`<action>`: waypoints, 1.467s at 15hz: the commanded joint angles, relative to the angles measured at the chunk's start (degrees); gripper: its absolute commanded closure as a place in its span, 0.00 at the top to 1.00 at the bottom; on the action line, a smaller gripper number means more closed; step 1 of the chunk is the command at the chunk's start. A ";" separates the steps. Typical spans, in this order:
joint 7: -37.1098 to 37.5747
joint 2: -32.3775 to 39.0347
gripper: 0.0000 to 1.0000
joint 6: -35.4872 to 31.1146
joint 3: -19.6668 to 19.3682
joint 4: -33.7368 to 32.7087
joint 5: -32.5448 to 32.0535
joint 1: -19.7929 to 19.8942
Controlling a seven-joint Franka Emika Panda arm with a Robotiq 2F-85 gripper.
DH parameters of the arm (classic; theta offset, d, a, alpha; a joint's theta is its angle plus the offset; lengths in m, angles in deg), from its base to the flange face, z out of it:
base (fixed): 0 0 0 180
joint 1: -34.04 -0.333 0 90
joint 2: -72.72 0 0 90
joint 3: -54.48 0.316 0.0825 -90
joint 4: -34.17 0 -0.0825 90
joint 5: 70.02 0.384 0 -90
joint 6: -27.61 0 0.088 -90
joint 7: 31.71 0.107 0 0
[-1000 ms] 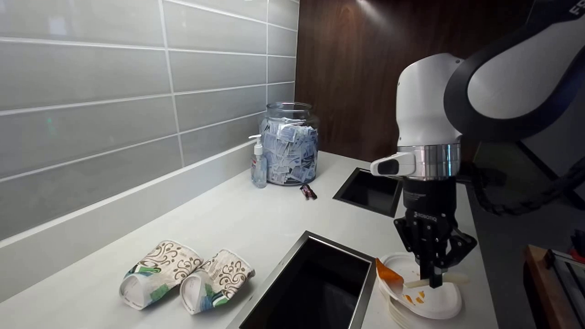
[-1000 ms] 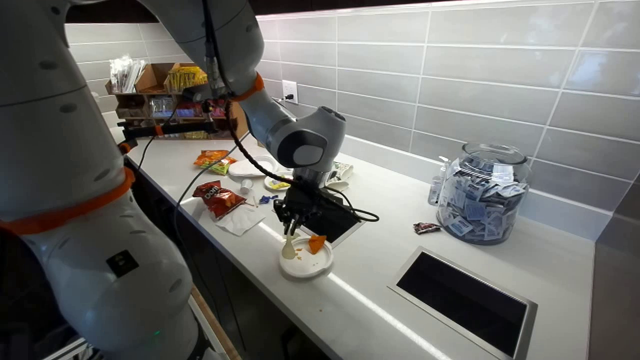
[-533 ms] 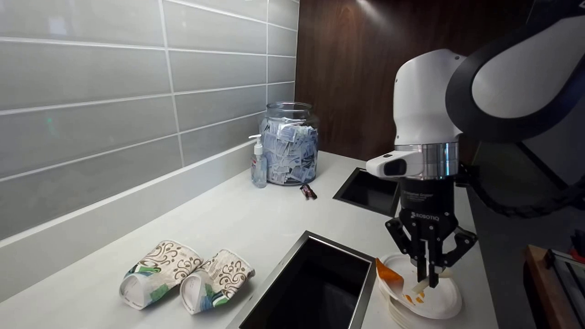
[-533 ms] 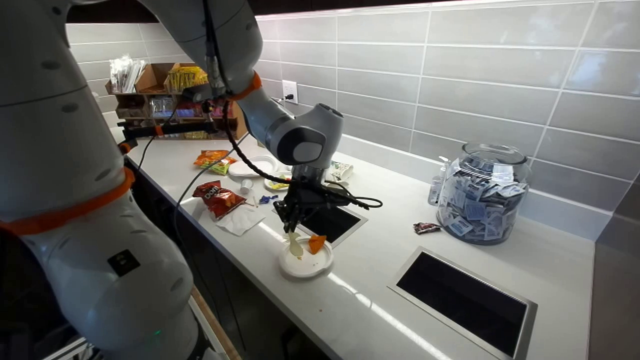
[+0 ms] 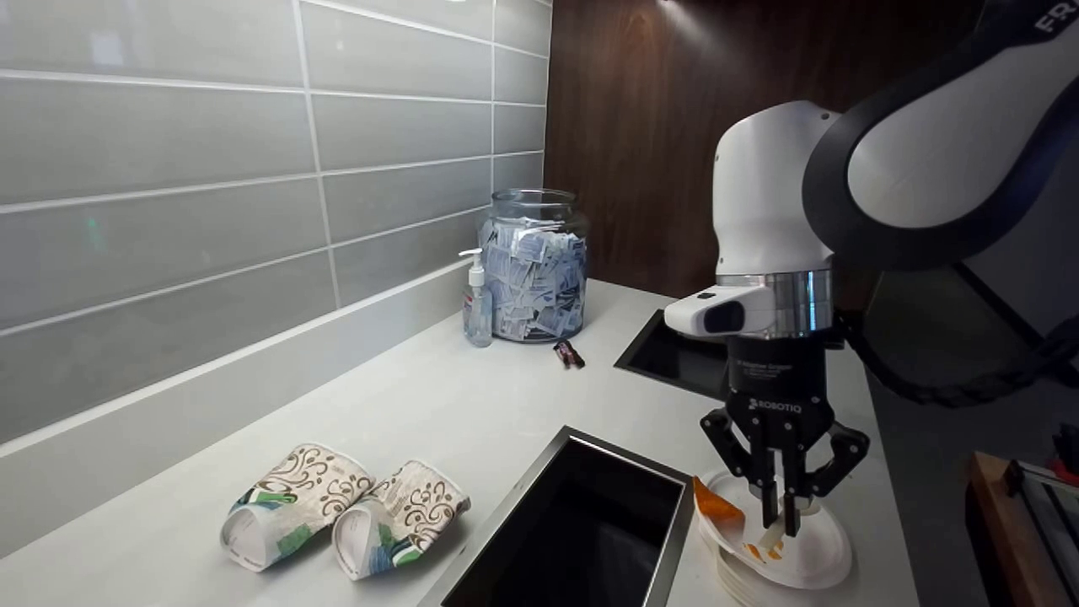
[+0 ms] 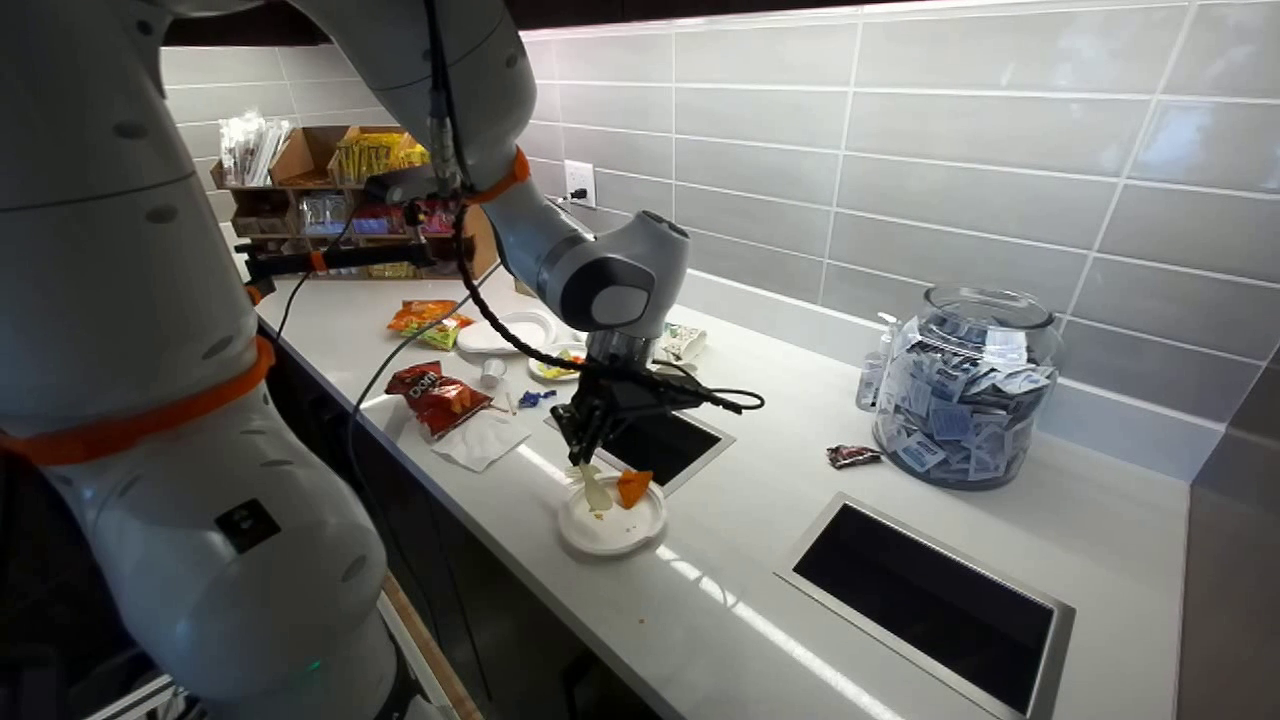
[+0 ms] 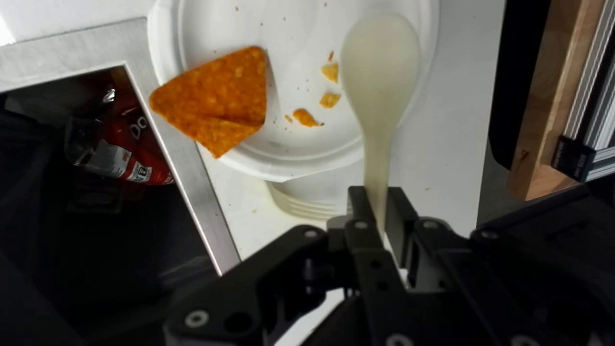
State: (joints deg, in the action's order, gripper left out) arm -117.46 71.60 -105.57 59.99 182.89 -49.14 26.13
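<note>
Exterior view: white counter point(image 5: 497, 400), grey-tiled wall point(image 5: 211, 143).

The grey tiled wall point(image 6: 760, 115) is glossy and meets a dark wooden panel point(image 5: 641, 169). Below, the long white counter point(image 6: 755, 480) carries a bright reflection of light point(image 6: 800, 647).

A white surface point(image 6: 760, 490) is observed. A packet-filled jar point(image 6: 965, 400), two patterned paper cups point(image 5: 308, 502), a red bag point(image 6: 435, 398) and stacked white plates point(image 6: 632, 530) are borne directly on it.
</note>
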 commanded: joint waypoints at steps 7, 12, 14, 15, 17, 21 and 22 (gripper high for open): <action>-3.95 1.04 0.03 0.95 0.52 -0.50 0.69 0.21; -5.72 2.91 0.03 1.58 0.67 -1.42 0.22 0.51; -6.77 3.87 0.03 1.34 0.81 -1.87 0.33 0.60; -7.92 4.51 0.03 1.29 0.94 -2.28 0.34 0.64; -10.52 5.30 0.03 0.56 1.29 -2.86 0.18 0.69; -14.52 6.96 0.03 0.66 1.83 -4.58 0.12 1.06; -14.91 7.38 0.03 0.71 1.90 -4.99 -0.14 1.13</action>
State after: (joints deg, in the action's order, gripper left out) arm -129.70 76.95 -105.56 61.01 179.74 -49.10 26.26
